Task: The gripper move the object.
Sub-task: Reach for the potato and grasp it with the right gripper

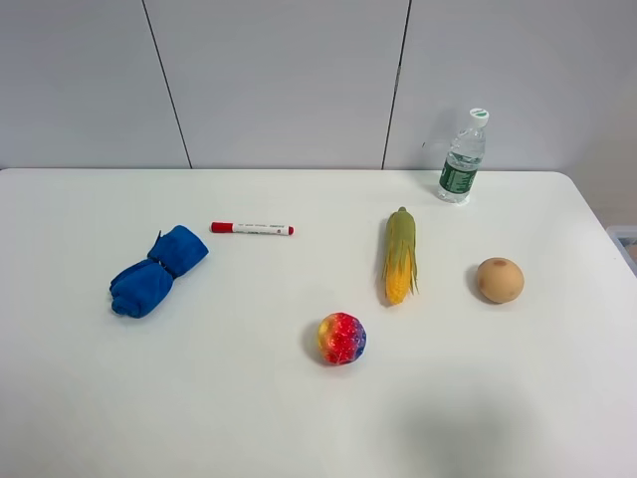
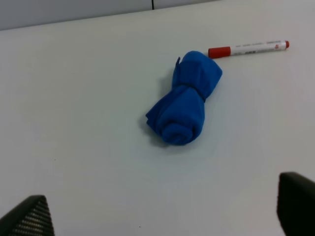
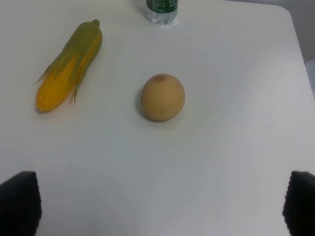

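The tan-brown ball with a darker spot lies on the white table at the right, right of the corn cob. In the right wrist view the ball lies well ahead of my right gripper, which is open and empty, with only its two black fingertips showing at the frame corners. My left gripper is open and empty too, some way short of a rolled blue cloth. Neither gripper shows in the exterior view.
A rainbow ball lies near the table's middle front. The blue cloth is at the left with a red-capped marker behind it. A water bottle stands at the back right. The table's right edge is near the ball.
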Motion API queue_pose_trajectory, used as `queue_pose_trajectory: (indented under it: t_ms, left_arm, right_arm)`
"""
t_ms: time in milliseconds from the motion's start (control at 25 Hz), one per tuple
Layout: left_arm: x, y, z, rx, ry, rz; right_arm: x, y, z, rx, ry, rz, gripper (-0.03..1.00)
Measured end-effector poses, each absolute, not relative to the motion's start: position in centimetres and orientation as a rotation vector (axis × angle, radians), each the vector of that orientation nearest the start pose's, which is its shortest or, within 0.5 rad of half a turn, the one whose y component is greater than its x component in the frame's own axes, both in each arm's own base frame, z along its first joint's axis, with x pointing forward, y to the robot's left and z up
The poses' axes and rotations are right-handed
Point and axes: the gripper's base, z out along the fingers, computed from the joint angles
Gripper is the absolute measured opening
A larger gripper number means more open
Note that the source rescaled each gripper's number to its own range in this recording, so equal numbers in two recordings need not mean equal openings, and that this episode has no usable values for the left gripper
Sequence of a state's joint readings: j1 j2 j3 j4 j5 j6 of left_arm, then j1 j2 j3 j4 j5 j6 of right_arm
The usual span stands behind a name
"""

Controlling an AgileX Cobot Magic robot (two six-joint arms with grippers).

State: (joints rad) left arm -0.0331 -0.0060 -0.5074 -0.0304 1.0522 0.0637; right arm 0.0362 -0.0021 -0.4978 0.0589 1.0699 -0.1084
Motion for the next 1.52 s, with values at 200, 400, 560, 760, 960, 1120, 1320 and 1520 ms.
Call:
queue_pose_trajectory:
  t_ms: [200, 400, 560, 760, 960, 1120, 1320, 1520]
  left_arm:
    - [-0.6, -0.2, 28.0, 0.099, 2.02, -0.017]
    - [-0.6, -0.2, 28.0, 0.099, 2.02, -0.017]
    - [-0.6, -0.2, 28.0, 0.099, 2.02, -0.017]
    - [-0.6, -0.2, 28.0, 0.099, 2.02, -0.017]
    - [-0.6, -0.2, 28.0, 0.1, 2.02, -0.017]
    - [-0.6, -0.2, 28.0, 0.1, 2.02, -0.017]
    - [-0.6, -0.2, 28.0, 0.1, 2.02, -0.017]
    - [-0.6, -0.2, 28.0, 0.098, 2.02, -0.017]
  right_arm:
    - [-0.6, 0.5, 27.6, -0.151, 2.047, 0.026, 1.0]
    - [-0.6, 0.5, 27.6, -0.151, 2.047, 0.026, 1.0]
    - [-0.6, 0.4, 27.6, -0.147, 2.047, 0.027, 1.0]
    - [-0.3, 0.4, 27.6, -0.082, 2.068, 0.063, 1.0]
    - [2.0, 0.5, 27.5, -0.037, 2.22, 0.093, 1.0]
    - [4.4, 0.6, 27.0, 0.003, 2.377, 0.106, 1.0]
    - [7.0, 0.7, 27.2, 0.021, 2.504, 0.102, 1.0]
    - [9.9, 0.0, 30.4, 0.037, 2.517, -0.012, 1.0]
